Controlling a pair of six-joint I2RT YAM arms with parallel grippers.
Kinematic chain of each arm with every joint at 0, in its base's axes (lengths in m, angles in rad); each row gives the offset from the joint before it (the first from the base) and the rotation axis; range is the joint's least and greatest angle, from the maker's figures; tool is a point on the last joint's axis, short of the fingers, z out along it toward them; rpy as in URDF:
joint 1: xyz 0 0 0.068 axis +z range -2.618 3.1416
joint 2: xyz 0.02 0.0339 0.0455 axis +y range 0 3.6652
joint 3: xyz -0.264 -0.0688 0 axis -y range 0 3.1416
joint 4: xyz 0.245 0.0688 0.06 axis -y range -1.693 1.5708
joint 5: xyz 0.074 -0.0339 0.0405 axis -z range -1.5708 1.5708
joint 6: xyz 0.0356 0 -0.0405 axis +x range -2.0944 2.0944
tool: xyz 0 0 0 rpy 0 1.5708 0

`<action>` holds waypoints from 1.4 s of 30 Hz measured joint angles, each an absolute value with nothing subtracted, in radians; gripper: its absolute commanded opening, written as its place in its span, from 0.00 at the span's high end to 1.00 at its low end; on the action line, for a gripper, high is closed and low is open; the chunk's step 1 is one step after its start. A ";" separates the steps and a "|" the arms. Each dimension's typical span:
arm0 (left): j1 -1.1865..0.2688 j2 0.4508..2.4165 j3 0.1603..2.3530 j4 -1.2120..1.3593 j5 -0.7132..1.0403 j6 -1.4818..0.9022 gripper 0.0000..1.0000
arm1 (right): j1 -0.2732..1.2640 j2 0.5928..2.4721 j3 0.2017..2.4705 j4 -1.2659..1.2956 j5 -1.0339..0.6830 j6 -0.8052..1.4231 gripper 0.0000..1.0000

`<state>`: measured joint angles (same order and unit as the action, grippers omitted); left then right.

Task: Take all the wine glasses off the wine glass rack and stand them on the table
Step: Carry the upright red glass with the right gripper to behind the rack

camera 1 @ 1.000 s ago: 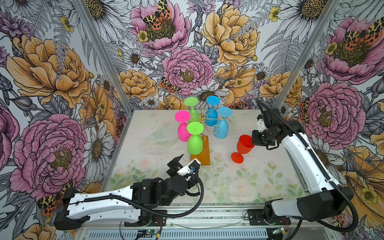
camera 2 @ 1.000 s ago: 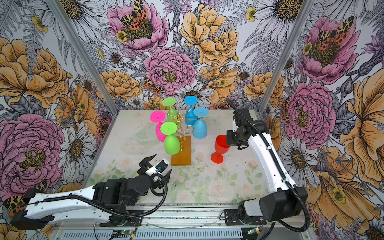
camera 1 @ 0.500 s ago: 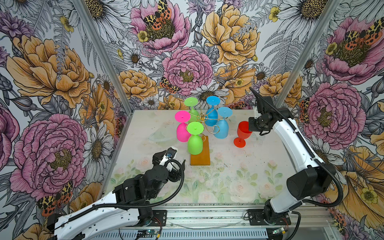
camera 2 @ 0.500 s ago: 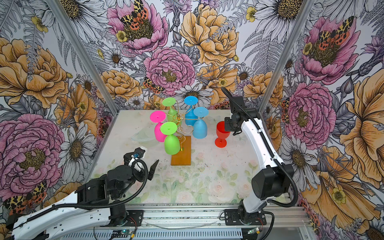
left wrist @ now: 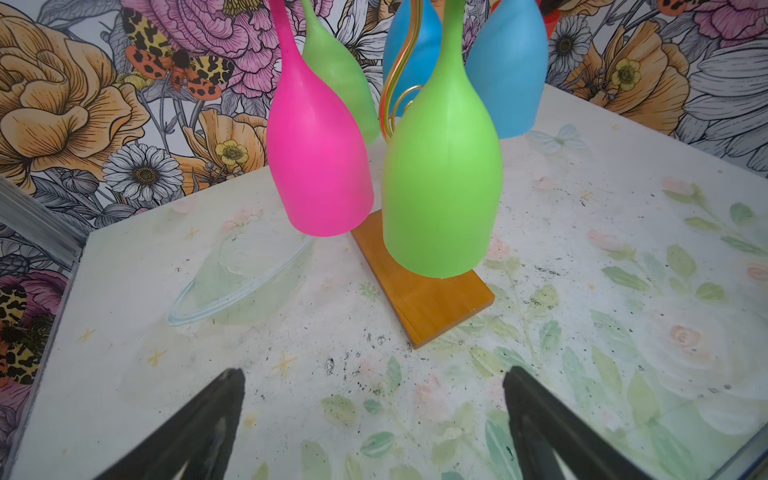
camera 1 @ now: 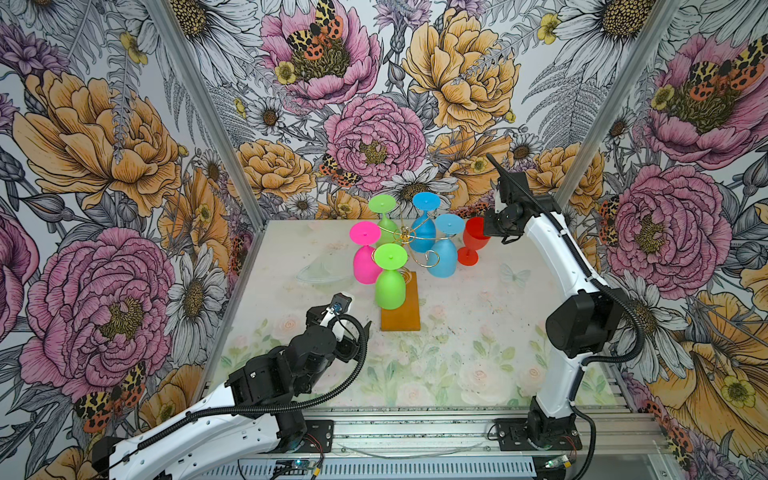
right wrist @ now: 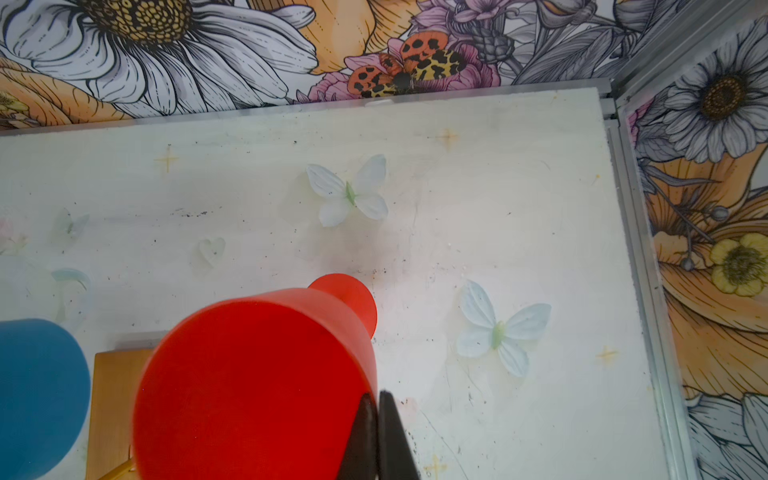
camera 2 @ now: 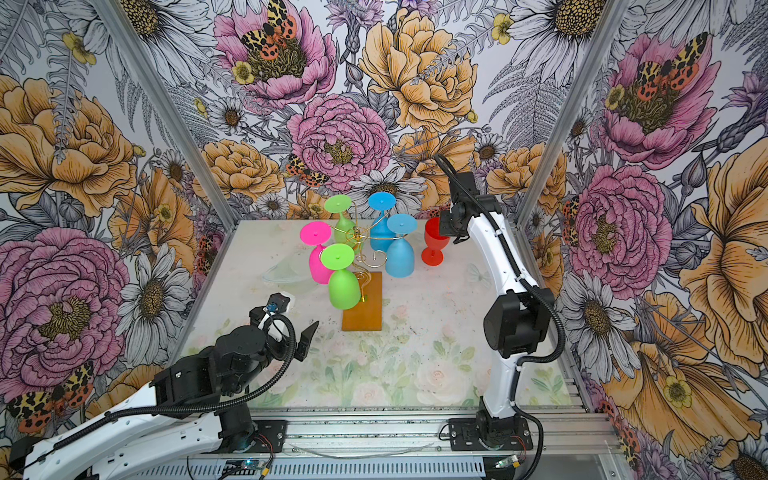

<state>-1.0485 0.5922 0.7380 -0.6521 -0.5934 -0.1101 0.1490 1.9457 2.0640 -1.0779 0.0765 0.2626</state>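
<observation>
The right gripper (right wrist: 378, 401) is pinched tight on the rim of the red wine glass (camera 1: 473, 241); the glass is upright just right of the wine glass rack (camera 1: 402, 311), upper centre in both top views; the left gripper (left wrist: 374, 372), lower left, gapes wide, empty.

The wine glass rack (camera 1: 401, 320) stands on the tabletop (camera 1: 478, 353), behind its middle. 5 hanging glasses (camera 1: 390, 286) surround the stem, upside down. Just right of them is an upright wine glass (camera 1: 471, 245), its rim in the right pincer (right wrist: 376, 399). A pale shape is printed on the tabletop left of the rack; the left pincer (left wrist: 372, 370) is front-left of its base, apart.
</observation>
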 measured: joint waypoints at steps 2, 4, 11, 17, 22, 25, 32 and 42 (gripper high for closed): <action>-1.048 0.577 0.738 -0.662 -0.585 -0.118 0.01 | 0.149 1.975 2.096 -1.074 0.071 0.263 1.00; -1.048 0.564 0.738 -0.672 -0.578 -0.125 0.01 | 0.149 2.001 2.129 -1.072 0.060 0.264 1.00; -1.048 0.556 0.738 -0.687 -0.551 -0.129 0.01 | 0.149 2.067 2.237 -1.070 0.025 0.273 1.00; -1.048 0.556 0.738 -0.693 -0.537 -0.129 0.01 | 0.151 2.126 2.306 -1.063 -0.003 0.290 1.00; -1.048 0.556 0.738 -0.693 -0.526 -0.129 0.01 | 0.157 2.181 2.342 -1.063 -0.024 0.295 1.00; -1.048 0.551 0.738 -0.693 -0.517 -0.130 0.01 | 0.159 2.208 2.355 -1.064 -0.043 0.295 1.00; -1.048 0.542 0.738 -0.693 -0.500 -0.132 0.01 | 0.174 2.247 2.363 -1.064 -0.057 0.295 1.00; -1.048 0.525 0.737 -0.693 -0.442 -0.132 0.01 | 0.200 2.301 2.393 -1.064 -0.056 0.295 1.00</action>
